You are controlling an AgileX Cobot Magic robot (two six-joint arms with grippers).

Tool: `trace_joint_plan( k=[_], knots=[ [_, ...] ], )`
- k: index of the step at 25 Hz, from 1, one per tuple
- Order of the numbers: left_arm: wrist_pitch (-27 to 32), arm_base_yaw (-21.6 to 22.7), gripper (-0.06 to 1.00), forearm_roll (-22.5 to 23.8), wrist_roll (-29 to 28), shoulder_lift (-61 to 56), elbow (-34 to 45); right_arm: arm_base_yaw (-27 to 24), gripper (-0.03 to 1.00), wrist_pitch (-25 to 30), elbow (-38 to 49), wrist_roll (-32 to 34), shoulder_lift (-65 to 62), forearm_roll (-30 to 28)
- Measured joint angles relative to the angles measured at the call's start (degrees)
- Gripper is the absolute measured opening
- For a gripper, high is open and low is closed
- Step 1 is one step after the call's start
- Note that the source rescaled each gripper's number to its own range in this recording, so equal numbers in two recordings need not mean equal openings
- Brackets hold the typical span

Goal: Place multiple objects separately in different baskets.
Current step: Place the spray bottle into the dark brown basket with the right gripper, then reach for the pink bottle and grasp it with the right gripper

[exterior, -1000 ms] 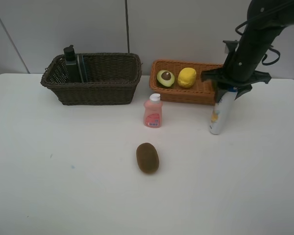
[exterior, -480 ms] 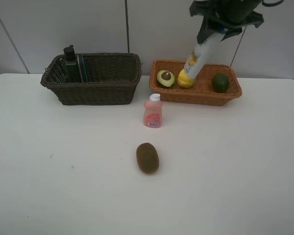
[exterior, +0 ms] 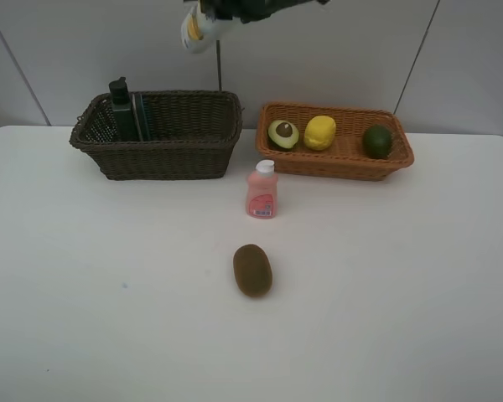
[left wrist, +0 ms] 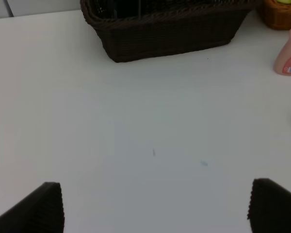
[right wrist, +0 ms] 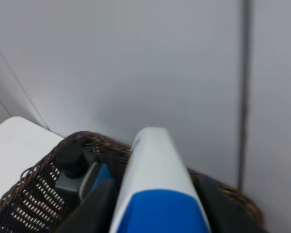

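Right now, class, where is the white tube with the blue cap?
In the exterior high view, the white tube hangs at the top, left of centre, gripped by the right claw in the air above the dark brown basket.

Soft, even overhead light brightens the white surface [exterior: 109,335], so the kiwi [exterior: 252,270] and the pink bottle [exterior: 261,193] throw only faint, short shadows and nothing glares. The exterior high view is sharp, the left wrist view slightly soft and greyish. In the right wrist view the white tube [right wrist: 153,162], close to the lens, is blurred, and the dark basket [right wrist: 29,204] beyond it is a little soft.
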Motion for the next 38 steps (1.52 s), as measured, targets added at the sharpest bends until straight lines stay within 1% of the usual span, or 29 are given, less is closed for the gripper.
trace_joint_plan(
  k=[1,4,8,9,10,11,12,13,14,15,16,17,19,20,22,24,25,26,28,29,30,32,33,38],
  knots=[
    [0.00,0.00,1.00,0.00,0.00,0.00,0.00,0.72,0.05,-2.40,0.00,-0.06,1.70,0.00],
    [0.00,0.00,1.00,0.00,0.00,0.00,0.00,2.13,0.05,-6.46,0.00,-0.18,7.36,0.18],
    [0.00,0.00,1.00,0.00,0.00,0.00,0.00,2.20,0.05,-9.89,0.00,-0.18,13.33,0.24],
    [0.00,0.00,1.00,0.00,0.00,0.00,0.00,2.13,0.08,-10.72,0.00,-0.12,14.24,0.29],
    [0.00,0.00,1.00,0.00,0.00,0.00,0.00,2.13,0.19,-11.81,0.00,-0.12,15.04,0.35],
    [0.00,0.00,1.00,0.00,0.00,0.00,0.00,2.13,0.37,-13.66,0.00,-0.06,15.41,0.39],
    [0.00,0.00,1.00,0.00,0.00,0.00,0.00,2.13,0.58,-14.97,0.00,-0.06,15.52,0.39],
    [0.00,0.00,1.00,0.00,0.00,0.00,0.00,2.13,0.74,-16.21,0.00,-0.06,15.52,0.39],
    [0.00,0.00,1.00,0.00,0.00,0.00,0.00,2.13,0.84,-17.15,-0.07,-0.06,15.52,0.39],
    [0.00,0.00,1.00,0.00,0.00,0.00,0.00,2.13,0.91,-17.46,-0.24,-0.06,15.52,0.47],
    [0.00,0.00,1.00,0.00,0.00,0.00,0.00,2.13,0.95,-17.28,-0.48,-0.06,15.53,0.72],
    [0.00,0.00,1.00,0.00,0.00,0.00,0.00,2.13,0.97,-16.35,-0.60,-0.06,15.22,0.81],
    [0.00,0.00,1.00,0.00,0.00,0.00,0.00,2.13,1.00,-12.08,-0.67,-0.06,13.67,0.86],
    [0.00,0.00,1.00,0.00,0.00,0.00,0.00,2.13,1.00,-8.32,-0.67,-0.06,12.22,0.86],
    [0.00,0.00,1.00,0.00,0.00,0.00,0.00,2.13,1.00,1.24,-0.79,-0.06,8.51,0.86],
    [0.00,0.00,1.00,0.00,0.00,0.00,0.00,2.13,1.00,12.55,-1.04,-0.06,3.75,-0.67],
    [0.00,0.00,1.00,0.00,0.00,0.00,0.00,2.13,1.00,20.28,-1.29,-0.06,1.41,-2.00],
    [0.00,0.00,1.00,0.00,0.00,0.00,0.00,2.13,1.00,25.64,-1.35,-0.06,-0.42,-3.24],
    [0.00,0.00,1.00,0.00,0.00,0.00,0.00,2.13,1.00,38.12,-1.50,-0.06,-3.76,-6.78],
    [0.00,0.00,1.00,0.00,0.00,0.00,0.00,2.13,1.00,43.40,-1.50,-0.06,-4.62,-8.90],
    [0.00,0.00,1.00,0.00,0.00,0.00,0.00,2.13,1.00,47.23,-1.50,-0.19,-5.17,-11.05],
    [0.00,0.00,1.00,0.00,0.00,0.00,0.00,2.13,1.00,53.08,-1.50,-1.55,-4.98,-14.35],
    [0.00,0.00,1.00,0.00,0.00,0.00,0.00,2.09,1.00,54.21,-1.50,-2.74,-4.56,-15.28],
    [0.00,0.00,1.00,0.00,0.00,0.00,0.00,2.09,1.00,53.01,-1.50,-8.26,-1.17,-14.00]
  ],
)
